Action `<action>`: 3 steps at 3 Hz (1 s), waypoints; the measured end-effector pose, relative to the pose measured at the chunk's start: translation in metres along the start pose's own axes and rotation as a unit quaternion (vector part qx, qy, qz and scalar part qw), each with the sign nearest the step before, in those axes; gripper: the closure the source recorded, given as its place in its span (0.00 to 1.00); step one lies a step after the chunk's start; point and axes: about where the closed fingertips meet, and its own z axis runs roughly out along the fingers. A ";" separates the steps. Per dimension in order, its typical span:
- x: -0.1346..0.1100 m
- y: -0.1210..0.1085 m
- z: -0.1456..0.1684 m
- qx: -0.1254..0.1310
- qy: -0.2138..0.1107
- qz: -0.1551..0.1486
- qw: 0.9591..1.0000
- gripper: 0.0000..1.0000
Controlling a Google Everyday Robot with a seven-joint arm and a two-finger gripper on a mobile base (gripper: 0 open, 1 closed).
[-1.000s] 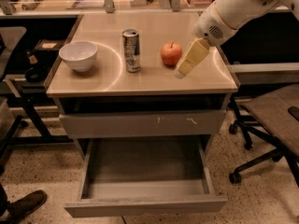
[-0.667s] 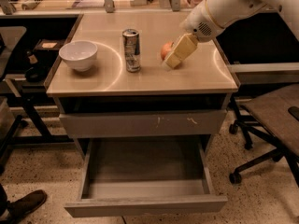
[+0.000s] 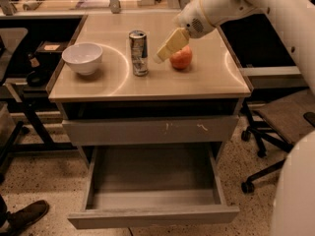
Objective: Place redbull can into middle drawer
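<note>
The gripper (image 3: 159, 58) has swung left across the apple (image 3: 181, 59), now just beside the redbull can (image 3: 139, 53) upright on the worktop (image 3: 206, 80); jaws' opening I cannot tell, nothing held; grasp likely next; middle drawer (image 3: 152, 177) waits open.

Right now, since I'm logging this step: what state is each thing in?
redbull can: upright on the tabletop, not held.
middle drawer: pulled open, nothing inside.
top drawer: shut.
bowl: upright, looks empty.
apple: resting on the tabletop.
gripper: above the tabletop between can and apple, holding nothing.
</note>
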 end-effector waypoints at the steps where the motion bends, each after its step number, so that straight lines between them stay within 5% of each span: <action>1: -0.002 -0.006 0.021 -0.024 -0.012 0.013 1.000 0.00; 3: 0.005 -0.007 0.037 -0.024 -0.019 0.042 0.999 0.00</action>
